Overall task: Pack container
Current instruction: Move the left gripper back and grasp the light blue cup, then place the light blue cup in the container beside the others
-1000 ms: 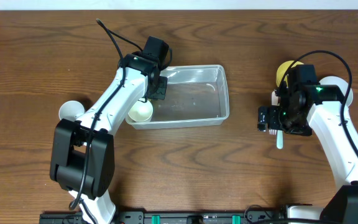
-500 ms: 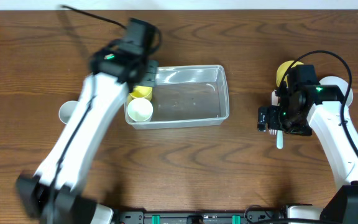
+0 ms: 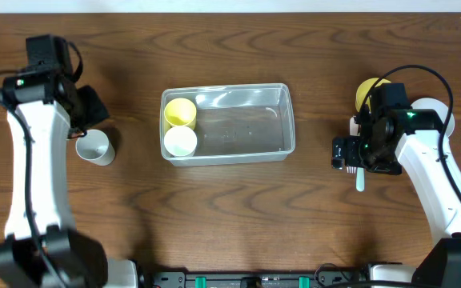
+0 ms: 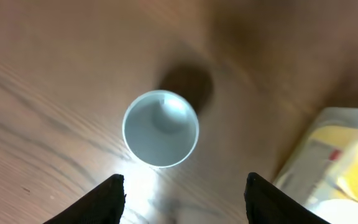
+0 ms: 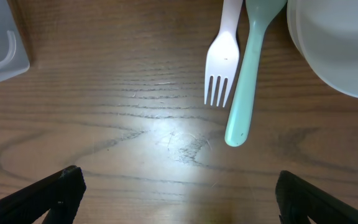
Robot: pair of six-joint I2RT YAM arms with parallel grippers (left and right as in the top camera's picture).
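The clear rectangular container (image 3: 246, 128) sits mid-table and holds a yellow cup (image 3: 179, 112) and a white cup (image 3: 180, 142) at its left end. Its corner shows in the left wrist view (image 4: 328, 146) and in the right wrist view (image 5: 2, 43). My left gripper (image 3: 89, 112) is open and empty at the far left, just above a white cup (image 3: 94, 146) standing on the table. In the left wrist view the gripper (image 4: 185, 199) is short of that cup (image 4: 160, 129). My right gripper (image 3: 350, 152) is open and empty (image 5: 179, 199), near a white fork (image 5: 224, 62) and a teal spoon (image 5: 247, 74).
A yellow bowl (image 3: 366, 90) and a white bowl (image 3: 434, 112) stand at the right, behind my right arm. The white bowl's rim shows in the right wrist view (image 5: 334, 50). The spoon's handle end (image 3: 359, 180) sticks out below my right gripper.
My left arm has swung from the container's left end out to the far left, leaving a yellow cup in the container beside the white one. The right arm has not moved.
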